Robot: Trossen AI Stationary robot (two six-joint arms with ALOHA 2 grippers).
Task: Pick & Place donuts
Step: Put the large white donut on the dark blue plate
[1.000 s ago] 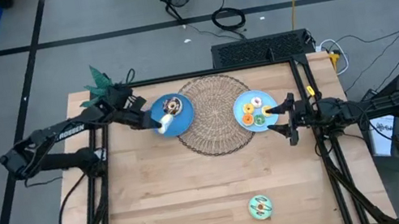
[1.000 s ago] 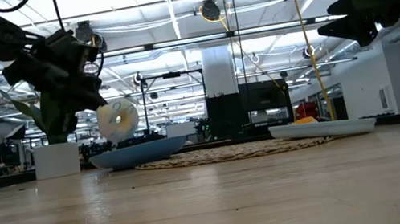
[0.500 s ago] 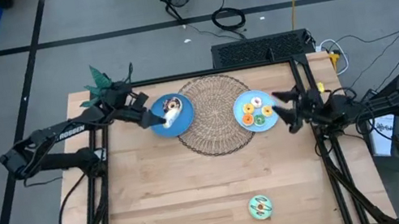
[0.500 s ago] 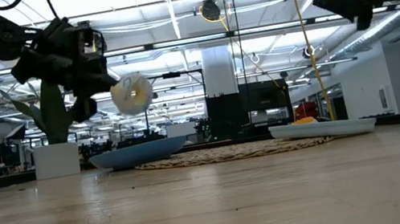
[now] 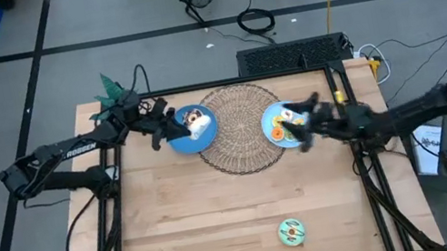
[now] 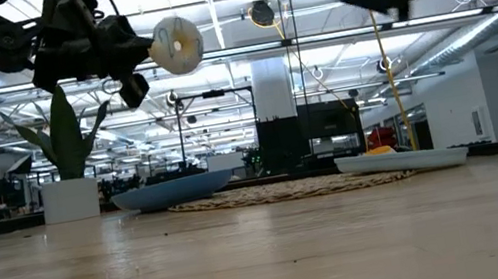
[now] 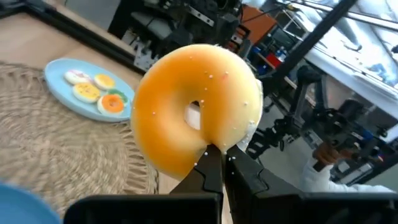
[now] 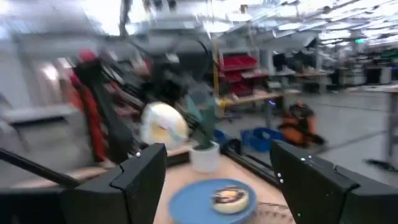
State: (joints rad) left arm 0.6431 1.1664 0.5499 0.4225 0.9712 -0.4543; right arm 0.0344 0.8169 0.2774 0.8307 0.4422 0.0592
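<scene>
In the high view the left gripper [image 5: 176, 126], in the upper left of the frame, hangs over the round blue plate [image 5: 182, 143] that sits at the left edge of the big round wicker mat [image 5: 242, 128]. Its two dark fingers [image 7: 211, 168] are pressed together on the rim of a large white-frosted toy donut with a tan underside [image 7: 194, 107], pinching it upright. In the low view this donut [image 6: 177, 45] is in the upper left of the frame, lifted well clear of the plate [image 6: 171, 190] below it. A chocolate-frosted toy donut [image 5: 193, 117] lies on the same plate.

The right gripper [image 5: 302, 128], right of centre in the high view, hovers over the second round blue plate [image 5: 271, 119] at the mat's right edge. Its fingers [image 8: 140, 177] are spread wide with nothing between them. That plate holds several tiny toy donuts [image 7: 93, 92] in pink, yellow and orange, lying close together.

A green-frosted toy donut [image 5: 291, 233] lies alone on the wooden table [image 5: 204, 221], in the lower middle of the high view, well apart from both plates. A small green potted plant [image 5: 112, 91] stands at the table's upper left corner.
</scene>
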